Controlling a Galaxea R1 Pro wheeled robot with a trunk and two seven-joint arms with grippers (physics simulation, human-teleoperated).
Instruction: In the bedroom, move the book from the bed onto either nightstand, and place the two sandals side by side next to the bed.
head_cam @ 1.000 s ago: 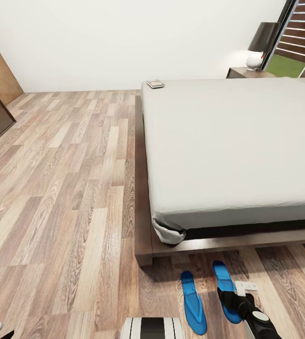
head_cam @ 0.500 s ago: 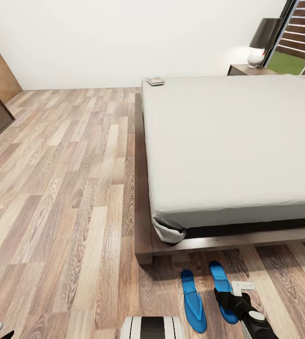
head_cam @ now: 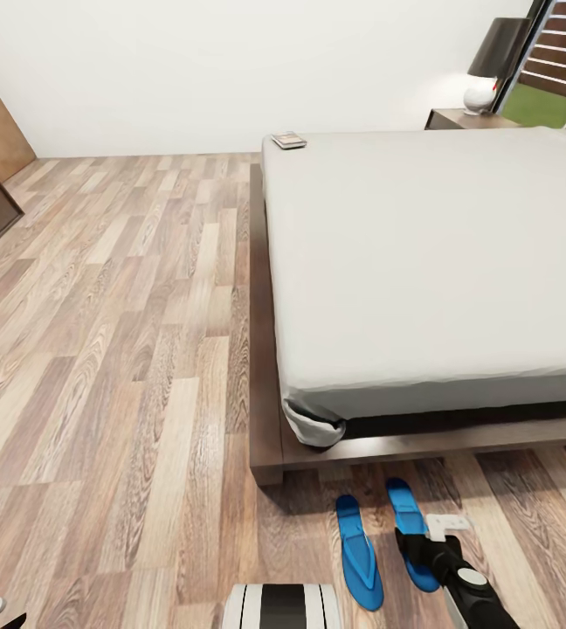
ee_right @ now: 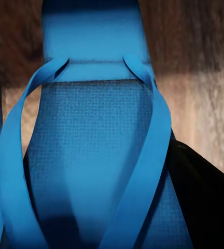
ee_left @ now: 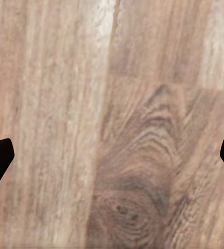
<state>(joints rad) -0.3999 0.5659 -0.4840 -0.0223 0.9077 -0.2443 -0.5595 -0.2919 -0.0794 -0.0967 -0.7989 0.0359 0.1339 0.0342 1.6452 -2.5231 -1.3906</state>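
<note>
Two flat bright blue sandals (head_cam: 357, 552) (head_cam: 408, 524) now closer together; right gripper (head_cam: 416, 550) clamps the right one; left gripper (ee_left: 112, 155) spread wide.

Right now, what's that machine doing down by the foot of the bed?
It is tidying a bedroom. Its right gripper is down at the right sandal, one of two blue sandals; the right wrist view looks closely at its straps, with the dark fingers on either side. The left sandal lies beside it on the wood floor, near the bed. The book lies on the bed's far corner, not yet moved to the nightstand. The left gripper hangs open over bare floor.
</note>
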